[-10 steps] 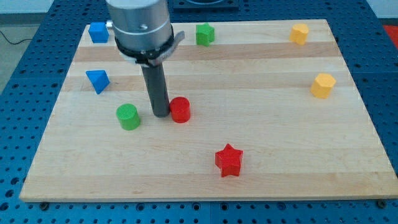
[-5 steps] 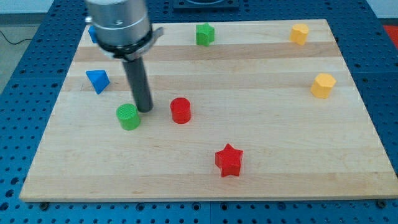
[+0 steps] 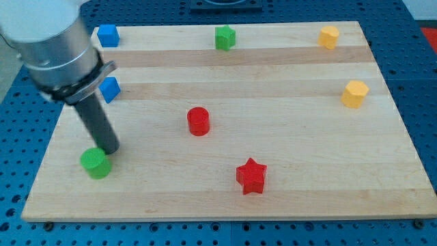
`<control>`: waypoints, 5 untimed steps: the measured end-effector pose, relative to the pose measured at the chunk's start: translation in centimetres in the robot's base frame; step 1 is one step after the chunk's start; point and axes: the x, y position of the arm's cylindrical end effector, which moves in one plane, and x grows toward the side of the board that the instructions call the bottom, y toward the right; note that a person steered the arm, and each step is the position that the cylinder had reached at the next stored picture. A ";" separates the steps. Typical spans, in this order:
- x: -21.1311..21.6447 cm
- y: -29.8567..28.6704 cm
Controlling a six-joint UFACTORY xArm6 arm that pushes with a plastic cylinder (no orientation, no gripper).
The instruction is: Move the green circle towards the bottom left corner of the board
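Observation:
The green circle [image 3: 95, 163], a short green cylinder, sits on the wooden board [image 3: 225, 198] near its bottom left corner. My tip [image 3: 108, 149] rests right against the circle's upper right side. The dark rod rises from there up and to the left into the grey arm body at the view's top left.
A red cylinder [image 3: 198, 121] stands mid-board. A red star [image 3: 250, 176] lies lower right of it. A blue block [image 3: 110, 89] is partly hidden behind the rod; a blue cube [image 3: 107, 35] is at top left. A green block [image 3: 224, 37] is at top centre. Two yellow blocks [image 3: 328, 37] [image 3: 354, 93] are at right.
My tip swept from beside the red cylinder to the left and down, pushing the green circle toward the bottom left corner. The other blocks stayed put.

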 end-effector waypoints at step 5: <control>-0.4 -3.3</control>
